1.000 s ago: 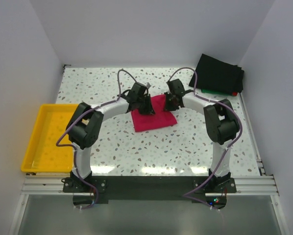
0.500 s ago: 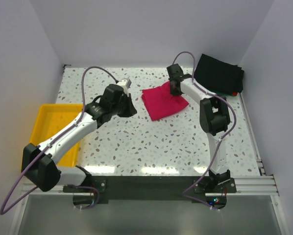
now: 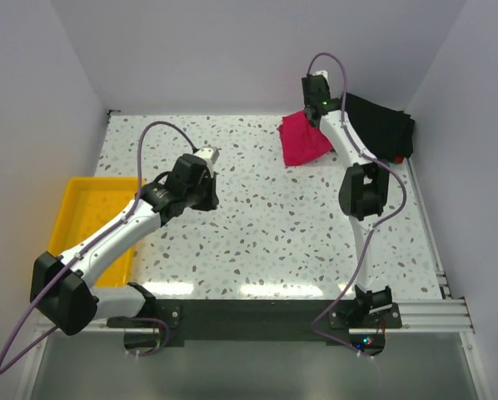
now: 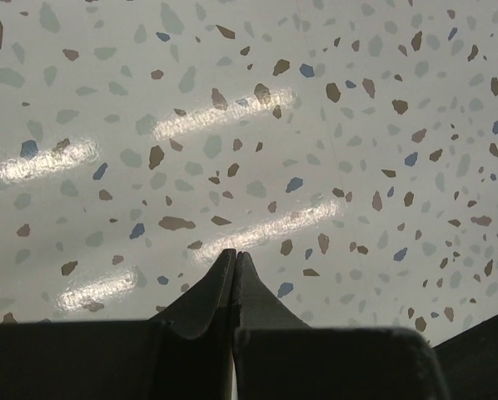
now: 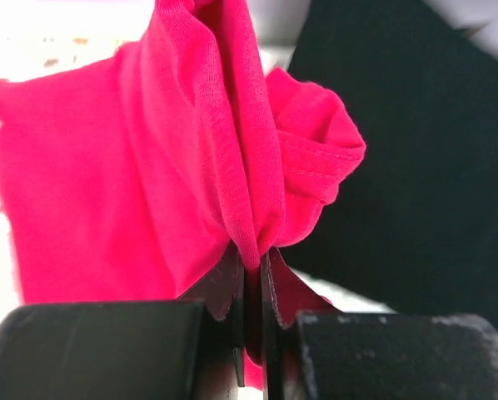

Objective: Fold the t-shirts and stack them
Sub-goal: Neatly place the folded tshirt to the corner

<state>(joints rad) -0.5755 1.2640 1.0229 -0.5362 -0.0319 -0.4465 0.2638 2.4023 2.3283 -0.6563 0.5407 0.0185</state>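
Observation:
The folded crimson-pink t-shirt point(image 3: 304, 140) hangs from my right gripper point(image 3: 313, 119) at the far right of the table, just left of the stack of folded shirts with the black t-shirt point(image 3: 378, 127) on top. In the right wrist view my right gripper point(image 5: 252, 260) is shut on a bunched fold of the pink shirt point(image 5: 141, 183), with the black shirt point(image 5: 415, 150) behind it. My left gripper point(image 3: 207, 193) is shut and empty over bare table at the centre left; its closed fingertips point(image 4: 235, 257) show in the left wrist view.
A yellow plastic tray point(image 3: 72, 218) sits at the left table edge, partly under my left arm. A green and a red edge point(image 3: 396, 157) peek out under the black shirt. White walls enclose the table on three sides.
My right gripper has carried the pink shirt from the table's centre back and right toward the black stack. My left gripper has let go, shut, and drawn back left.

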